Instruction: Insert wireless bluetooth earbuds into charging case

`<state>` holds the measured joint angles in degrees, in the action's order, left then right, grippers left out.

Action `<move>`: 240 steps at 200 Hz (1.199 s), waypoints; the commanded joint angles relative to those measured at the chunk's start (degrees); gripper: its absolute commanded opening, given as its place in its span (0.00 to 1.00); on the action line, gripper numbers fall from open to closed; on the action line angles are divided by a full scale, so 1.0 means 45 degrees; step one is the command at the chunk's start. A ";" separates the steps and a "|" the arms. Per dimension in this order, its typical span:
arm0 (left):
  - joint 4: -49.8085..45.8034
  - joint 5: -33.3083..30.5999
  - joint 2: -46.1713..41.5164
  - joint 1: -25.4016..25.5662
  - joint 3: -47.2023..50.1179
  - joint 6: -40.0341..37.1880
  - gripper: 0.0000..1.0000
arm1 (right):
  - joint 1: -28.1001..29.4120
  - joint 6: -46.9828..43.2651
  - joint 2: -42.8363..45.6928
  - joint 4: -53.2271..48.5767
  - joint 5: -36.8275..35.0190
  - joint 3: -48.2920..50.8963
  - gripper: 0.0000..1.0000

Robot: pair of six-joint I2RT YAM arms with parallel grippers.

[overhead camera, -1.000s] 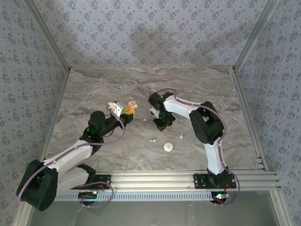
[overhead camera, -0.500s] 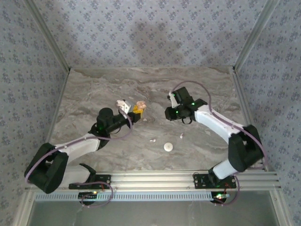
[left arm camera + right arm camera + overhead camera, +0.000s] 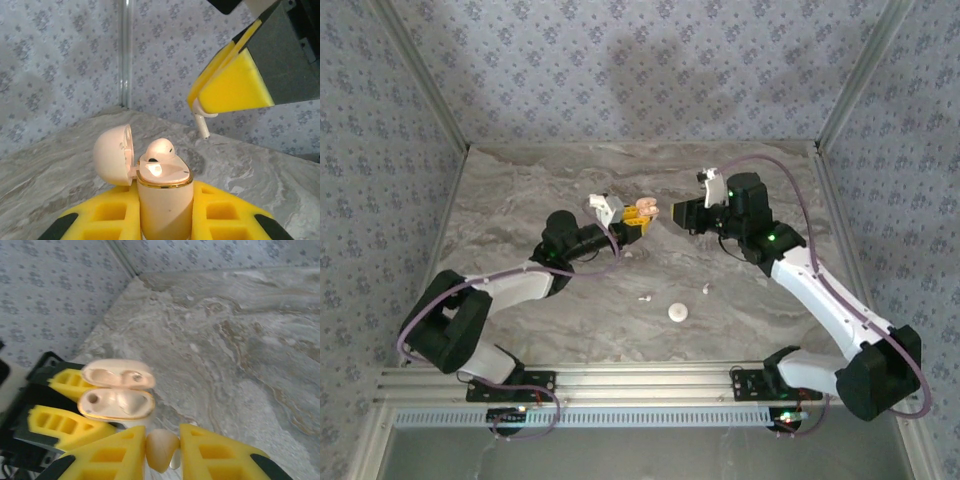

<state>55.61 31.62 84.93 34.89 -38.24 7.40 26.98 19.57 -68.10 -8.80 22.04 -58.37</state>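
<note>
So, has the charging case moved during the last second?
Yes. Against the round white piece on the table, the charging case in the left gripper has gone right and farther back, closer to the right gripper.

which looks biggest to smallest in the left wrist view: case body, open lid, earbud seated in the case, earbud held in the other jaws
1. case body
2. open lid
3. seated earbud
4. held earbud; farther off and partly hidden, so unsure

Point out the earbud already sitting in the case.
The earbud poking from the open case in the left gripper; another is pinched by the right gripper, two lie on the table.
</note>
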 commanded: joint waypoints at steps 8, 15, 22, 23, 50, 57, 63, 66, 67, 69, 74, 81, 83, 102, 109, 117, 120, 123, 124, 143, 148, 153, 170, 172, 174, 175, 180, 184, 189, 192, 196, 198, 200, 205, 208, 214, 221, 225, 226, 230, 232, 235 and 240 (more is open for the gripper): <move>0.1212 0.1085 0.0186 0.0127 -0.0599 -0.0041 0.11 | 0.0058 0.0221 0.0696 0.1359 0.0882 -0.0220 0.25; 0.1219 0.1160 0.0213 0.0142 -0.0637 -0.0120 0.11 | 0.0115 0.0187 0.0753 0.1427 0.0868 -0.0284 0.26; 0.1235 0.1211 0.0235 0.0164 -0.0681 -0.0229 0.11 | 0.0170 0.0135 0.0747 0.1400 0.0844 -0.0406 0.26; 0.1245 0.1214 0.0232 0.0179 -0.0691 -0.0243 0.11 | 0.0183 0.0129 0.0752 0.1394 0.0834 -0.0436 0.25; 0.1173 0.1197 0.0215 0.0364 -0.0773 -0.0776 0.11 | 0.0566 -0.0038 0.0660 0.1824 0.0746 -0.0526 0.25; 0.1193 0.1159 0.0212 0.0399 -0.0785 -0.0817 0.11 | 0.0669 -0.0039 0.0592 0.1986 0.0794 -0.0530 0.26; 0.1248 0.1124 0.0224 0.0423 -0.0798 -0.0839 0.11 | 0.0754 -0.0061 0.0549 0.2101 0.0821 -0.0541 0.26; 0.1280 0.1105 0.0229 0.0419 -0.0794 -0.0848 0.11 | 0.0793 -0.0056 0.0511 0.2159 0.0824 -0.0544 0.26; 0.1297 0.1102 0.0229 0.0424 -0.0797 -0.0855 0.11 | 0.0797 -0.0064 0.0517 0.2184 0.0824 -0.0545 0.26; 0.1319 0.1085 0.0200 0.0418 -0.0799 -0.0851 0.11 | 0.0824 -0.0056 0.0497 0.2217 0.0824 -0.0540 0.25; 0.1375 0.1034 0.0200 0.0436 -0.0799 -0.0873 0.11 | 0.0885 -0.0076 0.0453 0.2330 0.0821 -0.0543 0.25; 0.1425 0.0970 0.0181 0.0430 -0.0809 -0.0860 0.11 | 0.0949 -0.0089 0.0393 0.2499 0.0833 -0.0516 0.26; 0.1429 0.0950 0.0173 0.0439 -0.0816 -0.0847 0.11 | 0.0965 -0.0067 0.0378 0.2540 0.0841 -0.0508 0.26; 0.1554 0.0819 0.0135 0.0439 -0.0838 -0.0787 0.11 | 0.1078 0.0006 0.0224 0.3030 0.0883 -0.0391 0.26; 0.1627 0.0725 0.0117 0.0434 -0.0809 -0.0702 0.11 | 0.1109 0.0040 0.0164 0.3086 0.0895 -0.0354 0.26; 0.1732 0.0656 0.0112 0.0439 -0.0781 -0.0640 0.11 | 0.1115 0.0063 0.0114 0.3159 0.0919 -0.0322 0.26; 0.1773 0.0636 0.0115 0.0433 -0.0770 -0.0606 0.11 | 0.1126 0.0081 0.0086 0.3182 0.0939 -0.0307 0.26; 0.1808 0.0617 0.0122 0.0437 -0.0776 -0.0572 0.11 | 0.1144 0.0093 0.0075 0.3209 0.0956 -0.0293 0.26; 0.1814 0.0614 0.0117 0.0443 -0.0768 -0.0561 0.11 | 0.1138 0.0099 0.0065 0.3227 0.0958 -0.0282 0.26; 0.1954 0.0514 0.0102 0.0439 -0.0760 -0.0364 0.11 | 0.1184 0.0230 0.0007 0.3474 0.1048 -0.0146 0.26; 0.2012 0.0495 0.0097 0.0448 -0.0755 -0.0325 0.11 | 0.1189 0.0254 0.0006 0.3507 0.1063 -0.0125 0.26; 0.2052 0.0464 0.0095 0.0441 -0.0760 -0.0272 0.11 | 0.1179 0.0274 -0.0004 0.3527 0.1070 -0.0103 0.26; 0.2185 0.0387 0.0122 0.0460 -0.0758 -0.0148 0.11 | 0.1211 0.0333 -0.0004 0.3593 0.1112 0.0015 0.26; 0.2195 0.0369 0.0115 0.0461 -0.0760 -0.0142 0.11 | 0.1196 0.0337 -0.0004 0.3605 0.1116 0.0020 0.26; 0.2207 0.0360 0.0113 0.0452 -0.0760 -0.0109 0.11 | 0.1197 0.0328 0.0000 0.3613 0.1141 0.0021 0.26; 0.2209 0.0359 0.0123 0.0450 -0.0760 -0.0105 0.11 | 0.1204 0.0323 -0.0002 0.3614 0.1139 0.0031 0.26; 0.2213 0.0339 0.0114 0.0462 -0.0778 -0.0074 0.11 | 0.1211 0.0336 -0.0004 0.3632 0.1149 0.0058 0.26; 0.2237 0.0322 0.0126 0.0462 -0.0794 -0.0056 0.11 | 0.1194 0.0355 -0.0004 0.3635 0.1156 0.0079 0.26; 0.2238 0.0303 0.0113 0.0459 -0.0799 -0.0045 0.11 | 0.1205 0.0372 -0.0022 0.3657 0.1166 0.0099 0.26; 0.2242 0.0299 0.0129 0.0457 -0.0816 -0.0043 0.11 | 0.1203 0.0369 -0.0024 0.3669 0.1175 0.0100 0.26; 0.2262 0.0284 0.0132 0.0458 -0.0819 -0.0001 0.11 | 0.1210 0.0395 -0.0032 0.3693 0.1193 0.0117 0.26; 0.2268 0.0270 0.0132 0.0451 -0.0824 0.0012 0.11 | 0.1211 0.0406 -0.0041 0.3708 0.1200 0.0109 0.26; 0.2279 0.0267 0.0141 0.0464 -0.0835 0.0010 0.11 | 0.1211 0.0414 -0.0043 0.3712 0.1201 0.0122 0.26; 0.2304 0.0243 0.0143 0.0454 -0.0838 0.0030 0.11 | 0.1214 0.0445 -0.0058 0.3758 0.1214 0.0166 0.26; 0.2323 0.0216 0.0136 0.0449 -0.0838 0.0052 0.11 | 0.1211 0.0464 -0.0062 0.3770 0.1208 0.0186 0.26; 0.2375 0.0202 0.0119 0.0453 -0.0838 0.0084 0.11 | 0.1214 0.0488 -0.0076 0.3818 0.1190 0.0223 0.26; 0.2390 0.0186 0.0118 0.0450 -0.0860 0.0140 0.11 | 0.1221 0.0501 -0.0083 0.3882 0.1167 0.0280 0.26; 0.2422 0.0182 0.0115 0.0467 -0.0858 0.0167 0.11 | 0.1246 0.0503 -0.0100 0.3915 0.1142 0.0309 0.26; 0.2414 0.0181 0.0114 0.0458 -0.0858 0.0179 0.11 | 0.1238 0.0499 -0.0101 0.3921 0.1140 0.0321 0.26; 0.2434 0.0181 0.0112 0.0465 -0.0858 0.0201 0.11 | 0.1232 0.0531 -0.0104 0.3954 0.1110 0.0353 0.26; 0.2428 0.0181 0.0117 0.0463 -0.0873 0.0218 0.11 | 0.1241 0.0533 -0.0103 0.3978 0.1101 0.0363 0.26; 0.2451 0.0181 0.0113 0.0468 -0.0874 0.0227 0.11 | 0.1246 0.0516 -0.0097 0.4005 0.1079 0.0389 0.26; 0.2464 0.0162 0.0117 0.0461 -0.0877 0.0259 0.11 | 0.1222 0.0530 -0.0102 0.4060 0.1060 0.0421 0.26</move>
<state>63.20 32.95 85.67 36.51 -39.77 7.18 32.14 20.91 -68.31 6.94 26.41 -57.58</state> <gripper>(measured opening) 0.213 0.257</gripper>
